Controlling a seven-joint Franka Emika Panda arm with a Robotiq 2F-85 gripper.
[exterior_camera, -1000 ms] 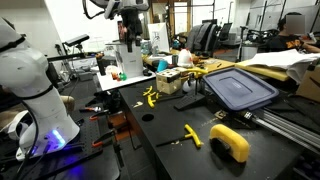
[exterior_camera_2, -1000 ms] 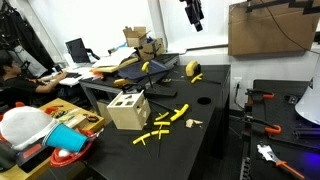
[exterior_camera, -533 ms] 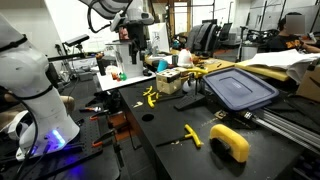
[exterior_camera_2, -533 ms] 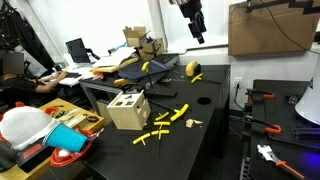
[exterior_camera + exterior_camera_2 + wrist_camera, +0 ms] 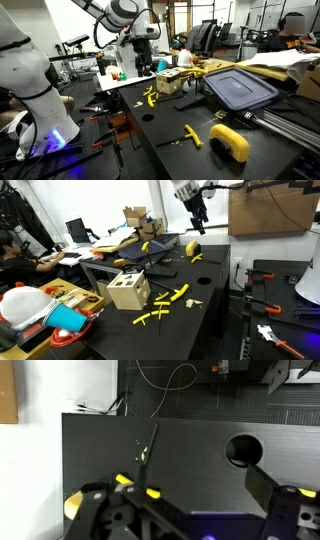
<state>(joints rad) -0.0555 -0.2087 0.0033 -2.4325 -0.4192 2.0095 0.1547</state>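
Note:
My gripper (image 5: 143, 62) hangs open in the air well above the black table (image 5: 170, 150), holding nothing; an exterior view shows it high over the table's far end (image 5: 201, 221). In the wrist view its dark fingers (image 5: 263, 489) stand wide apart over the tabletop. Below lie a thin yellow-handled screwdriver (image 5: 149, 452), a round hole (image 5: 243, 451) in the table, and the edge of a yellow tape measure (image 5: 73, 507). The same screwdriver (image 5: 190, 135) and tape measure (image 5: 230, 142) lie near the table's front corner in an exterior view.
A wooden box (image 5: 127, 290) and several yellow tools (image 5: 170, 298) lie on the table. A blue lid (image 5: 240, 88) rests at the back, near cluttered desks. Red-handled tools (image 5: 258, 277) sit on a side bench. A white robot body (image 5: 30, 85) stands close by.
The arm has swung over and come down toward the table, its gripper staying open and empty. Nothing on the table has moved.

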